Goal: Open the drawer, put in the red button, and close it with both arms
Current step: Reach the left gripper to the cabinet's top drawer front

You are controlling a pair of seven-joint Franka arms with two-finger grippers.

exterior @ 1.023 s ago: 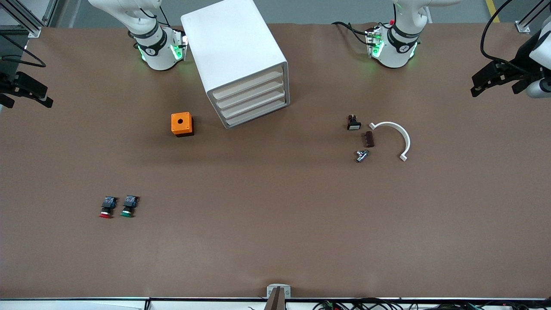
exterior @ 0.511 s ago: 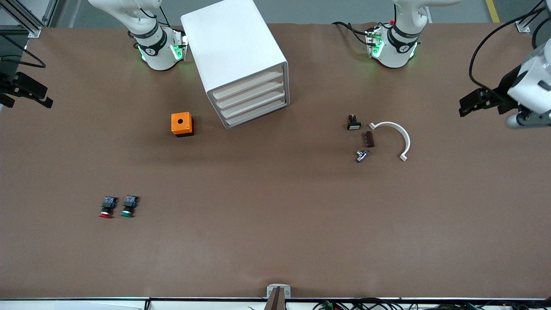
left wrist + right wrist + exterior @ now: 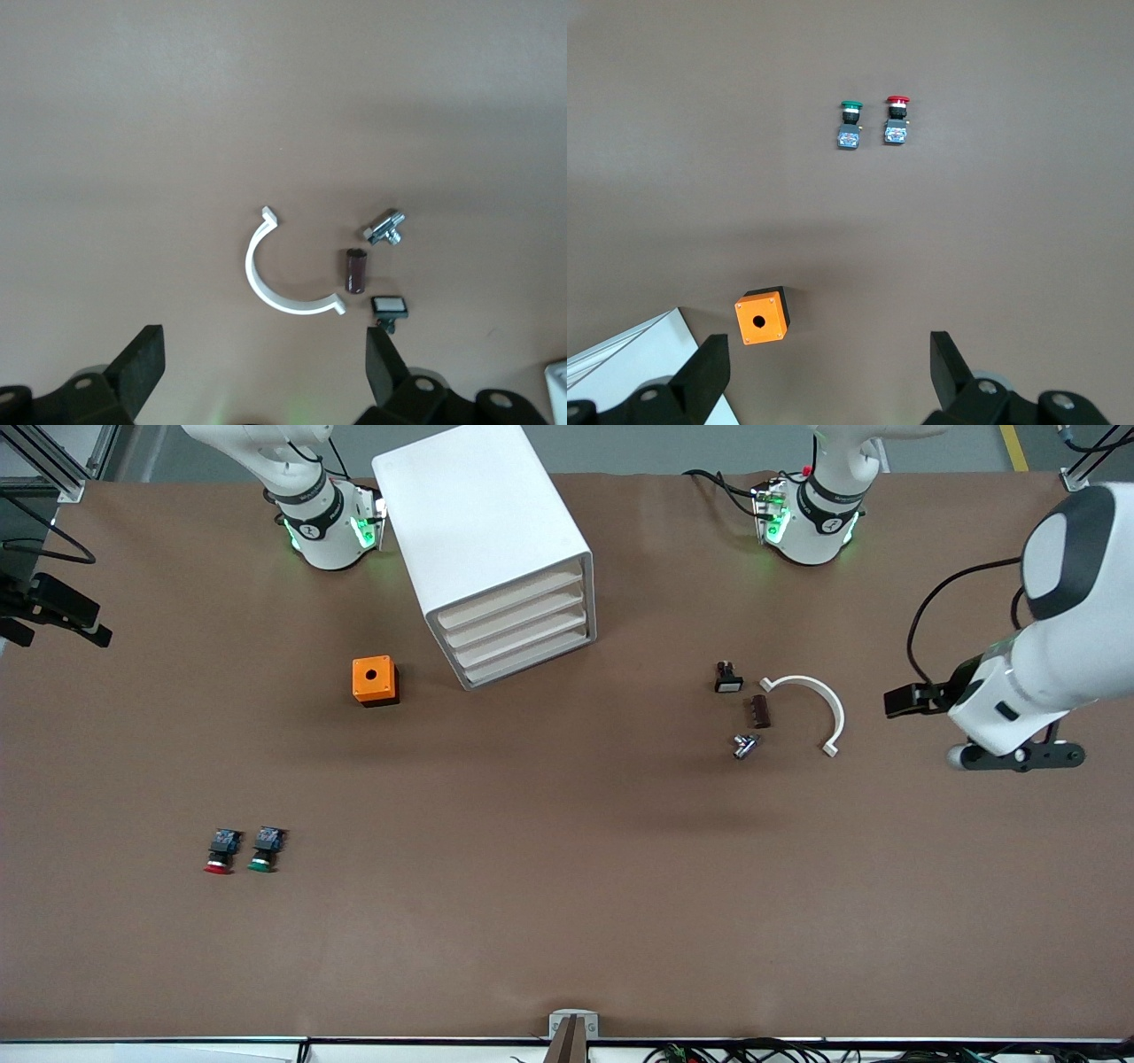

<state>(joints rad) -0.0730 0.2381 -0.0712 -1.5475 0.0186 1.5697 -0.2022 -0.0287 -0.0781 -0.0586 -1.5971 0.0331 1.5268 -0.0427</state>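
The red button (image 3: 218,854) is lying on its side near the table's (image 3: 567,921) camera-side edge, toward the right arm's end, showing a round red cap, a black body and a blue part; it is resting just beside a green-capped button (image 3: 264,850) of the same build. The white cabinet (image 3: 483,545) is standing near the edge where the arm bases sit, all four cream slat fronts sitting flush, the lowest drawer (image 3: 530,657) among them. An orange box (image 3: 375,680) with a hole in its top is sitting beside the cabinet, toward the right arm's end. The left gripper (image 3: 266,367) is hanging with its fingers spread wide over the table near the left arm's end, above a white curved clip (image 3: 813,707), a small brown block (image 3: 760,711), a metal fitting (image 3: 744,745) and a black part (image 3: 727,678) with a white face. The right gripper (image 3: 829,372) is waiting with jaws spread at the right arm's end, largely cut off by the front view's edge. In both wrist views the fingers and the table with things on it are showing.
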